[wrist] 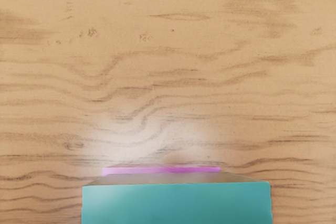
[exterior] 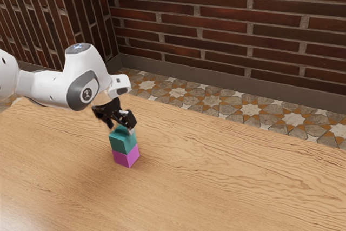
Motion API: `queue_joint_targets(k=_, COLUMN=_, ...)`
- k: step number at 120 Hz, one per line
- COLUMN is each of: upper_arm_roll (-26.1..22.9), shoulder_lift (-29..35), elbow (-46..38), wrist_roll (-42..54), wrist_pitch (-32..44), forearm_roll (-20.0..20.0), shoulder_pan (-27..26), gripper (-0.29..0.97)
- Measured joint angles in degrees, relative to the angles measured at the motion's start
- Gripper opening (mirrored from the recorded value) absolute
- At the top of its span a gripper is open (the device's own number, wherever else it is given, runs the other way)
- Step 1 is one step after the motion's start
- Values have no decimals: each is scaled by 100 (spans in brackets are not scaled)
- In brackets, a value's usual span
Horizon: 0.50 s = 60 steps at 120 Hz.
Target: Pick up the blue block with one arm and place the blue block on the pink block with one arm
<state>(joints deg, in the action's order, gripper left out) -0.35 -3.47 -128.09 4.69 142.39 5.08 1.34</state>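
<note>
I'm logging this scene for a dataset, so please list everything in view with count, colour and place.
blue block: one, teal-blue, stacked on the pink block
pink block: one, magenta, on the table under the blue block
table: one, light wood grain, under the stack
floor: one, patterned tiles, beyond the table
brick walls: two, red-brown, meeting in a corner behind the floor
arm: one, white, reaching in from the exterior view's left
gripper: one, black, at the blue block's top

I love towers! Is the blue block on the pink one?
On: the blue block sits flat on top of the pink block.
</note>
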Motion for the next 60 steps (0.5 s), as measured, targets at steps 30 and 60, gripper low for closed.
queue_joint_targets(k=30, upper_arm_roll=-12, shoulder_lift=1072, elbow=-1, wrist_roll=10, wrist_pitch=-494, forearm_roll=17, shoulder_pan=-5, gripper=67)
queue_joint_targets(k=60, upper_arm_roll=-4, shoulder_lift=1217, elbow=148, wrist_roll=4, wrist_pitch=-1255, forearm_roll=8, shoulder_pan=-6, gripper=68)
